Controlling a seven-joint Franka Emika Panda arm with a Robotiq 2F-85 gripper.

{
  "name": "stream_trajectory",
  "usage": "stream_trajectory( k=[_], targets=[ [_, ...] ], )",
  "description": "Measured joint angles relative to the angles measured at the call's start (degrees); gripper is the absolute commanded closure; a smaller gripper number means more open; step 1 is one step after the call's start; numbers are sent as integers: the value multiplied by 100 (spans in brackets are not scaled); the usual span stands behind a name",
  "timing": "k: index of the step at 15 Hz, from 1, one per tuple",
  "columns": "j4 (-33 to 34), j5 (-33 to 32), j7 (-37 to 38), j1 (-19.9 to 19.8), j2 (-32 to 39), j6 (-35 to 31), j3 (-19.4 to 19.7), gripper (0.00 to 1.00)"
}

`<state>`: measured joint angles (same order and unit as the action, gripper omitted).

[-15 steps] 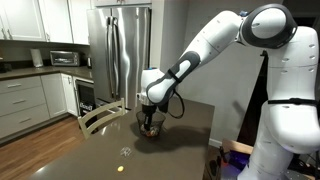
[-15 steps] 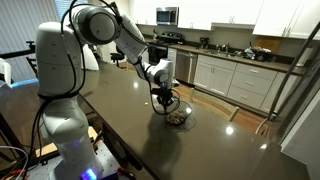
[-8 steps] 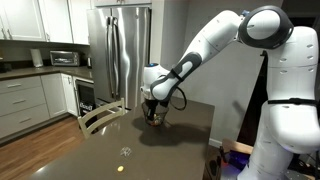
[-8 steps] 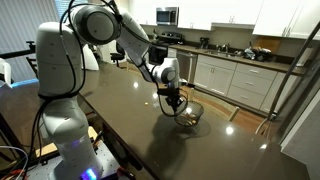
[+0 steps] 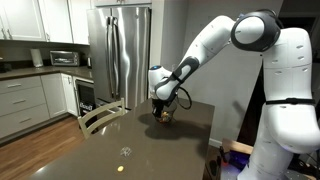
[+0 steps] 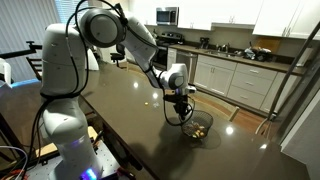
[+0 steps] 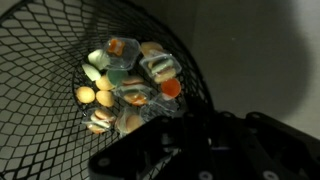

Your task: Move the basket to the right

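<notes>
The basket (image 6: 198, 126) is a small round bowl of dark wire mesh, near the far end of the dark table (image 6: 110, 125). It also shows in an exterior view (image 5: 164, 115). In the wrist view its mesh (image 7: 60, 60) fills the left side, with yellowish, orange and pale round items (image 7: 125, 80) inside. My gripper (image 6: 183, 110) is shut on the basket's rim from above. Its dark fingers (image 7: 190, 140) cover the lower part of the wrist view. I cannot tell whether the basket touches the table.
A wooden chair (image 5: 100, 116) stands at the table's edge. A steel fridge (image 5: 120, 50) and kitchen cabinets (image 6: 245, 75) are behind. The table's far edge (image 6: 240, 130) is close to the basket. Two small bright spots (image 5: 125, 152) lie on the table.
My gripper has carried the basket along the table, rightwards in both exterior views, away from the middle and towards the table's end.
</notes>
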<state>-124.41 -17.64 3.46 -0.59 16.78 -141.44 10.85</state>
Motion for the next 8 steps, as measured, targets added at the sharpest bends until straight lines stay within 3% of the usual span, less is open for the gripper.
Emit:
stream_trajectory(
  k=[4,5,8],
  targets=[
    [180,12,148,-273,287,17,157,95],
    [231,17,162,-340,355,30,196,72],
    [355,39,192,-474,505,67,246,56]
  ],
)
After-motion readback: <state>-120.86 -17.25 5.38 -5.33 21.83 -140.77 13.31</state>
